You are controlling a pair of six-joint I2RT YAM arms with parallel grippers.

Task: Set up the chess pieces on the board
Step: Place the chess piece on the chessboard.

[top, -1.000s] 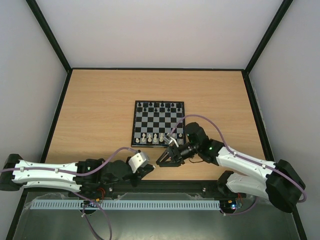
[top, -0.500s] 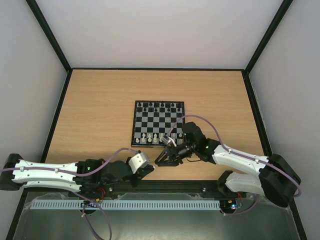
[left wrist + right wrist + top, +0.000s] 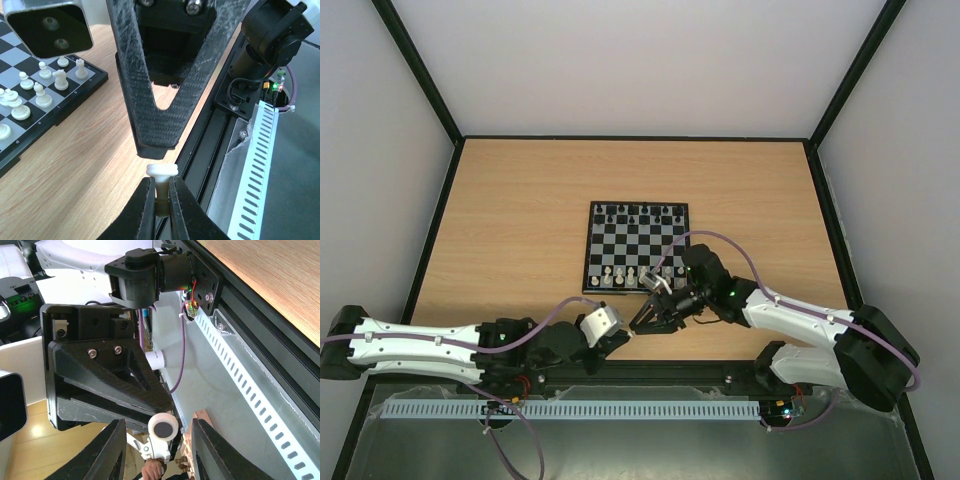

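My left gripper (image 3: 160, 189) is shut on the stem of a cream-white chess piece (image 3: 161, 172), whose round base sticks out past the fingertips. It hangs over the table's near edge, in front of the board (image 3: 636, 247). My right gripper (image 3: 160, 450) is open, and the piece's felt-bottomed base (image 3: 163, 426) lies just beyond its two fingertips without touching either. In the top view the two grippers meet tip to tip, the left (image 3: 618, 340) and the right (image 3: 642, 322). Several white pieces (image 3: 620, 275) stand on the board's near rows and also show in the left wrist view (image 3: 42, 85).
Black pieces (image 3: 635, 211) line the board's far row. The right gripper's finger (image 3: 155, 115) hangs just above the held piece. A black rail and a white slotted cable duct (image 3: 255, 165) run along the table's near edge. Dark frame walls border the table.
My right gripper has moved a little left and nearer to the left gripper. My left gripper has edged right with the piece. The two tips are now closer together.
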